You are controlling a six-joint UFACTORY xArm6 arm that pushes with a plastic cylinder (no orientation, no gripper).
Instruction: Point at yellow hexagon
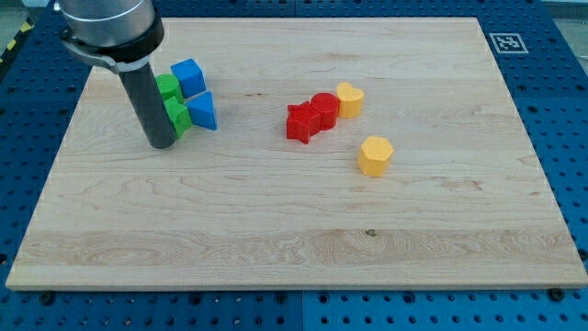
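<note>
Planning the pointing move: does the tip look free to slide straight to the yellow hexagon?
Probably yes. My tip sits at the view's left beside the green blocks, and bare board lies between it and the yellow hexagon; the red blocks sit above that line.

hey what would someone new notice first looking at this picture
Probably the thick dark rod at the view's upper left, my tip down beside a cluster of green blocks and blue blocks. Next, the yellow hexagon alone right of centre, below the red blocks and a yellow heart-like block.
</note>
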